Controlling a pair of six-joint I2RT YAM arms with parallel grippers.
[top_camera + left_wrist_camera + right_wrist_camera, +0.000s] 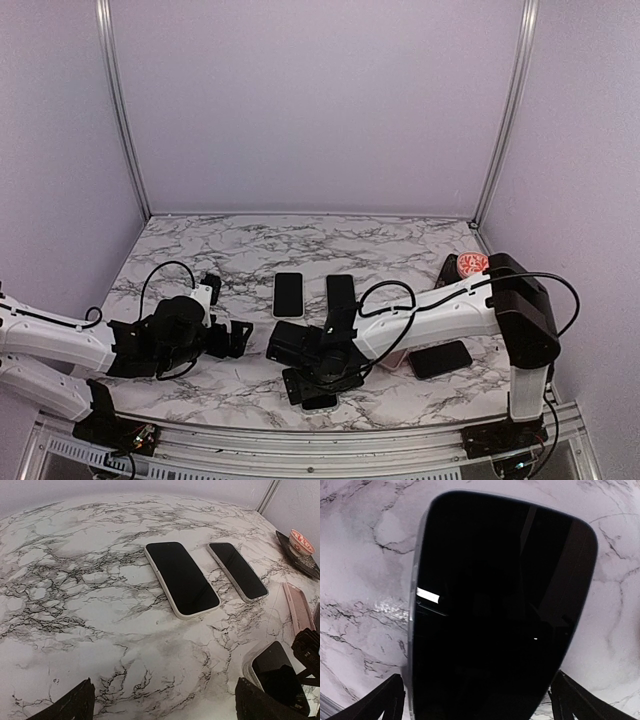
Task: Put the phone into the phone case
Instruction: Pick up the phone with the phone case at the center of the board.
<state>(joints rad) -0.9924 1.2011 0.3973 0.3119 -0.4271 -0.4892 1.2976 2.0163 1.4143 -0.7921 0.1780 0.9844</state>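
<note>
Left pincer (236,340) sits at the lower left of the top view, low over the marble desk (180,250). In its own wrist view the fingers (75,705) stand spread at the two bottom corners, with only bare desk between them.

Centre of the top view: a white-cased phone (288,294) lies flat, screen up. Just right of it, apart and roughly parallel, lies a darker phone (341,297).

Lower centre: the right pincer (318,385) hangs directly over the phone (322,402), which lies screen up near the bottom edge of the desk. In the right wrist view this phone fills the frame. The fingertips (382,705) are spread, one off each long side. Contact with its edges cannot be told. A pale rim shows along the phone's side; whether that is a case cannot be told.

Right of centre: a pink phone case (299,607) lies on the desk, partly hidden by the right arm in the top view. A black phone (440,358) lies beside it.

Upper right of the desk: a red-and-white cup (472,264) stands on a dark saucer.
</note>
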